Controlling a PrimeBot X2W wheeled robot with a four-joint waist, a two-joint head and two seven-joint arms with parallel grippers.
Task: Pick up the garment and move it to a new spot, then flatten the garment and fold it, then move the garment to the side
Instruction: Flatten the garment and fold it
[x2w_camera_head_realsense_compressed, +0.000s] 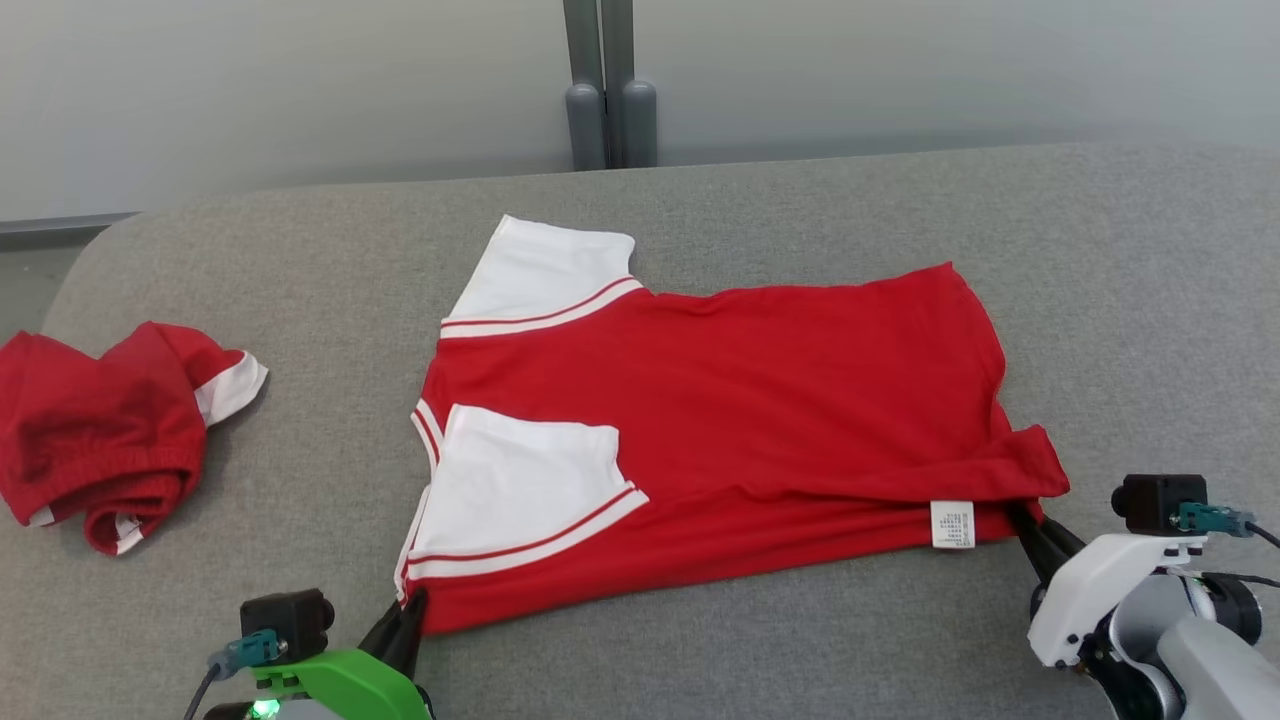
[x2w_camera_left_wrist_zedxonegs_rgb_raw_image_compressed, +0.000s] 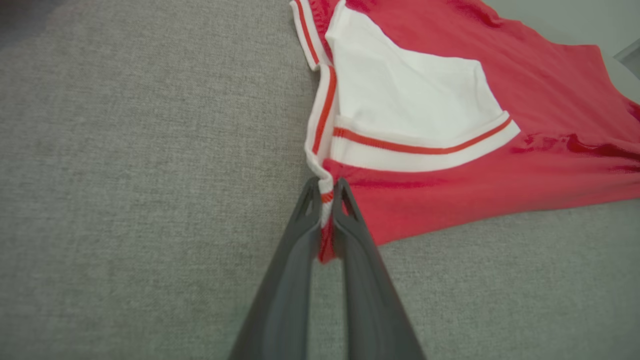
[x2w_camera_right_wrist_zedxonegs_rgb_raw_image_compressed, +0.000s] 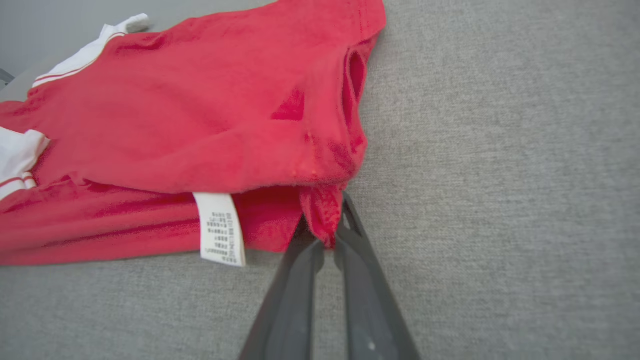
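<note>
The garment is a red T-shirt with white sleeves, lying partly folded on the grey surface, collar end to the left. My left gripper is shut on its near-left corner; in the left wrist view the garment's striped edge is pinched between the fingers of that gripper. At the near-right hem corner my right gripper is shut too. The right wrist view has a bunch of the garment's red cloth clamped in that gripper, beside a white care label.
A second red and white garment lies crumpled at the far left of the grey padded surface. Behind the surface rise a pale wall and a grey post. Bare grey fabric stretches right of the shirt and along the near edge.
</note>
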